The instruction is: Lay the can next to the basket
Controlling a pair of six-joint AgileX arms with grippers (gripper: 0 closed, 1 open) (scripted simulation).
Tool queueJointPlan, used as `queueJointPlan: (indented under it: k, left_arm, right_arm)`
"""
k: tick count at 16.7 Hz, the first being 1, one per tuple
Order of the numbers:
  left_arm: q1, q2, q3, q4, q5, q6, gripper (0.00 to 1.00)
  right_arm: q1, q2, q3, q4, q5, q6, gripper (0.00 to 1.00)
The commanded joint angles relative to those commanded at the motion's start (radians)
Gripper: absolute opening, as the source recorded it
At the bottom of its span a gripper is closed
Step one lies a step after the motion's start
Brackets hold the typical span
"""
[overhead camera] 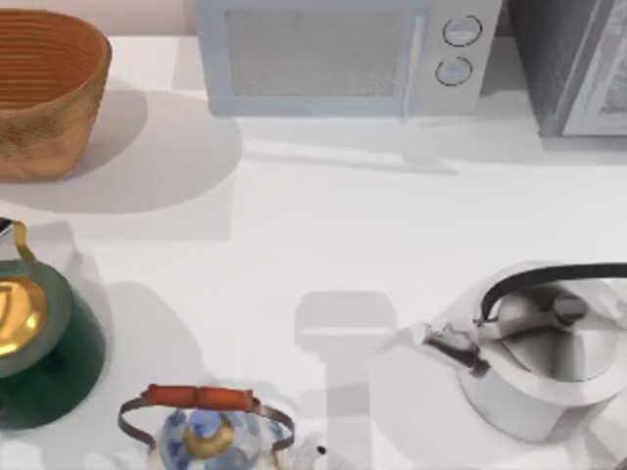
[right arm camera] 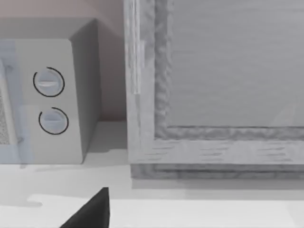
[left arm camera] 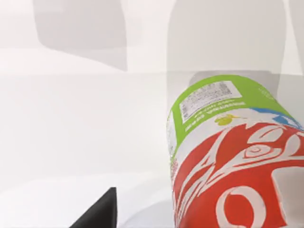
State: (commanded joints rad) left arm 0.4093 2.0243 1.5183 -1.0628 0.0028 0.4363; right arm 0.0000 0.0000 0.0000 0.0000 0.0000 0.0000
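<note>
Closest to the lens of the left wrist view is the can (left arm camera: 228, 156), with its red band and white lettering nearest and its green part farther off. It is directly in front of the left claw (left arm camera: 152, 221), above the white surface (overhead camera: 323, 225). I cannot tell if this claw holds the can or how wide it is, and I cannot tell over which part of the surface the can is.

At the far left corner of the surface stands the basket (overhead camera: 44, 93), upright. A microwave (overhead camera: 338, 54) stands along the far edge and a grey cabinet (overhead camera: 578, 64) at the far right corner. A green kettle (overhead camera: 44, 348) is at the left edge, a blue-and-white teapot (overhead camera: 206, 431) at the near edge, and a silver kettle (overhead camera: 544, 352) close to the right edge.

The right claw (right arm camera: 152, 221) faces the microwave and the grey cabinet; I cannot tell its opening.
</note>
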Motion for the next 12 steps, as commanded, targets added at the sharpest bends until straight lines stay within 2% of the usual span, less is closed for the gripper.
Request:
queueJointPlan:
  k: [4, 12]
  left_arm:
    - [-0.001, -0.001, 0.003, -0.004, 0.000, 0.000, 1.00]
    - [-0.002, -0.030, 0.118, -0.148, 0.000, -0.002, 1.00]
  right_arm:
    - [0.000, 0.000, 0.000, 0.000, 0.000, 0.000, 1.00]
    - [0.000, 0.000, 0.000, 0.000, 0.000, 0.000, 1.00]
